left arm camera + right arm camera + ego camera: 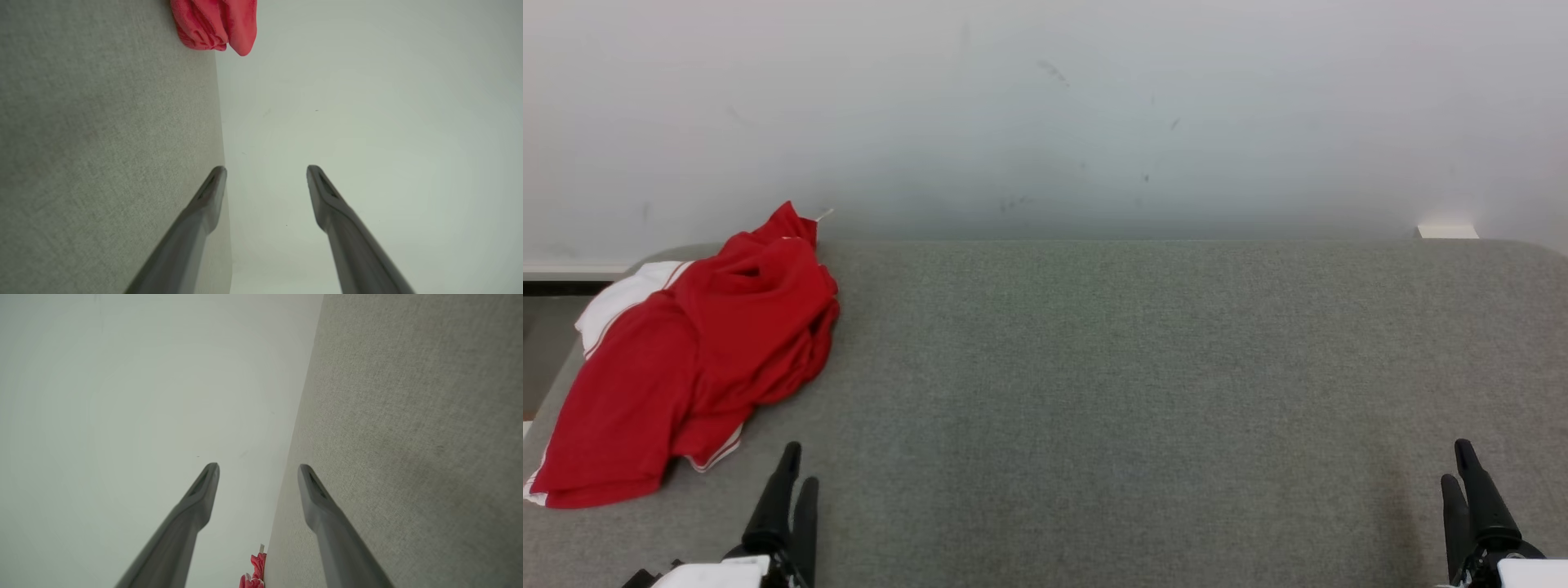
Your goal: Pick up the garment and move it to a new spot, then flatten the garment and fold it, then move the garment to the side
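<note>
Garment: crumpled red fabric garment with white trim point(686, 351), heaped at the left of the head view's frame, on the left end of the grey felt-like tabletop point(1135, 392), its white part at the table's edge.
Surround: pale wall point(1045, 122) across the upper frame.
Step in hand: the first, picking up; judged not yet begun, as the garment lies untouched.
Next move: probably calls for the left arm to reach up-frame and leftward, pinch a raised fold, and carry it toward mid-frame.
Left gripper point(800, 465): lower left, near the garment's lower hem but apart from it; fingers spread wide, holding nothing.
Right gripper point(1455, 462): lower right, well apart from the garment; fingers parted, empty.
</note>
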Controlling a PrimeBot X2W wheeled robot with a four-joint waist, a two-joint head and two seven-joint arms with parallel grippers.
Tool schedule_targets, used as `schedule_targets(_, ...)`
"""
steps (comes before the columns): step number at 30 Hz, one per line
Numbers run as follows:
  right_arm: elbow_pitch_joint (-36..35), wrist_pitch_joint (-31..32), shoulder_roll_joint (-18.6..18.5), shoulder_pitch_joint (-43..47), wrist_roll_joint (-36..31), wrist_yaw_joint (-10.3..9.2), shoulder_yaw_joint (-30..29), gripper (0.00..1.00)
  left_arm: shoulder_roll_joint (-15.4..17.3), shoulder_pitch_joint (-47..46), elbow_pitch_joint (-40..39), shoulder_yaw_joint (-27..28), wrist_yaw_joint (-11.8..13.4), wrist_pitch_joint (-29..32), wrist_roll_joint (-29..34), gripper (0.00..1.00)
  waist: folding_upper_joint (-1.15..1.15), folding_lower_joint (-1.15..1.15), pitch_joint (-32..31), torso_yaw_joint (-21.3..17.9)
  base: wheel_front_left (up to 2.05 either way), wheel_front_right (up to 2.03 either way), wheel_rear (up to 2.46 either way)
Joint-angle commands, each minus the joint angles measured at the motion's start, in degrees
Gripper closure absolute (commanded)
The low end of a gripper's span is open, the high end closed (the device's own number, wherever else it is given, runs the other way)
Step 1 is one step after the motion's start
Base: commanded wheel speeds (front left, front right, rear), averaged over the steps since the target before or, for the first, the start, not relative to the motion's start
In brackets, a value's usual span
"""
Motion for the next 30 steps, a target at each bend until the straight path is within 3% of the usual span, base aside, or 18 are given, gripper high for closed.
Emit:
schedule_targets(1, -1.5, -0.8, -0.9, -0.3, -1.6, -0.01, 0.1, 0.0, 0.3, -1.5, -0.7, -0.8, 0.1, -0.7, 1.4, 0.0, 0.0, 0.0, 0.0, 0.0, 0.0, 0.0, 0.0)
schedule_targets(7, -3.0, -2.6, -2.0, 0.6, -8.6, -0.01, 0.6, 0.0, 0.3, -2.2, -0.5, -2.6, 0.7, -2.3, 6.5, 0.0, 0.0, 0.0, 0.0, 0.0, 0.0, 0.0, 0.0)
schedule_targets(17, -6.4, -5.1, -3.3, 2.2, -24.7, -0.02, 0.8, 0.0, 0.4, -2.5, -1.2, -5.1, 3.8, -4.9, 22.3, 0.0, 0.0, 0.0, 0.0, -0.1, 0.0, 0.0, 0.0)
schedule_targets(30, -6.5, -8.4, -5.4, 3.5, -39.5, -0.04, 3.3, 0.0, 0.6, -3.0, -1.3, -7.2, 5.9, -8.1, 39.5, 0.0, 0.0, 0.0, -0.3, -0.3, 0.0, 0.0, 0.0)
